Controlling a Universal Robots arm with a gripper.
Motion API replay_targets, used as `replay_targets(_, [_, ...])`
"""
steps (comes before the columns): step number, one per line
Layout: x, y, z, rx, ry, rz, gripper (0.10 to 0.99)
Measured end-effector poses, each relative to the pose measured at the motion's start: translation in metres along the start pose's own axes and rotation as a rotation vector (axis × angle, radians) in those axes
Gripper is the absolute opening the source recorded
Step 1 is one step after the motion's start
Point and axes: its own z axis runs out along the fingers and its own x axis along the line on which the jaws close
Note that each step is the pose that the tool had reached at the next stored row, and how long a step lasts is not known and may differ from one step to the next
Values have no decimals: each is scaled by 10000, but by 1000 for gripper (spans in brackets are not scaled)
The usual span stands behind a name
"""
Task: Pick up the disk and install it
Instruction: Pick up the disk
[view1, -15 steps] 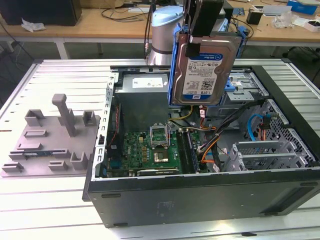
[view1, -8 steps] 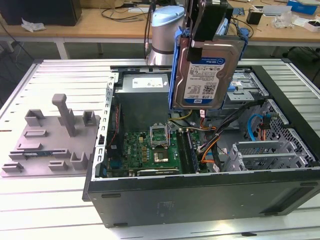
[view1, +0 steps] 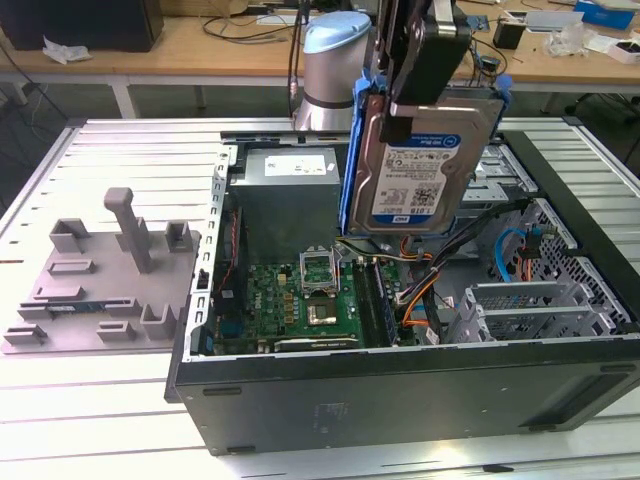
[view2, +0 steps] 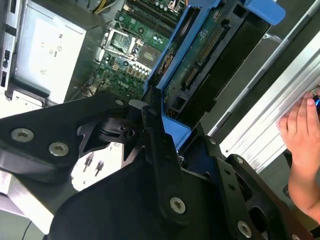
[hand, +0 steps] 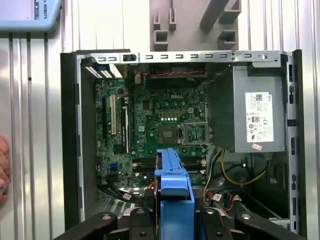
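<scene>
The disk (view1: 425, 165), a silver hard drive with a white-and-blue label in a blue carrier bracket, hangs upright above the open computer case (view1: 400, 390). It is over the case's middle, towards the drive cage side. My gripper (view1: 410, 105) is shut on the disk's upper end. In the second wrist view the disk (view2: 210, 60) shows its circuit-board underside, clamped between the black fingers (view2: 160, 145) of the gripper (view2: 172, 150). In the first wrist view the blue carrier edge (hand: 172, 185) stands above the motherboard (hand: 160, 125), with the gripper (hand: 172, 220) around it.
Inside the case lie the motherboard (view1: 300, 295), a grey power supply (view1: 290, 195), loose cables (view1: 420, 290) and metal drive bays (view1: 540, 300). A grey fixture plate (view1: 100, 280) with upright pegs sits at the exterior view's left. A person's hand (view2: 302, 145) rests on the slatted table beside the case.
</scene>
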Motion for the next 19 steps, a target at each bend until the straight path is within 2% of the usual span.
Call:
replay_targets(3, [67,-2,6,-1,-59,-2,365])
replay_targets(9, [175,-26,12,-2,-73,-2,365])
replay_targets(12, [239,-105,10,-2,-73,-2,365])
replay_targets(19, [324,-295,6,-3,-73,-1,365])
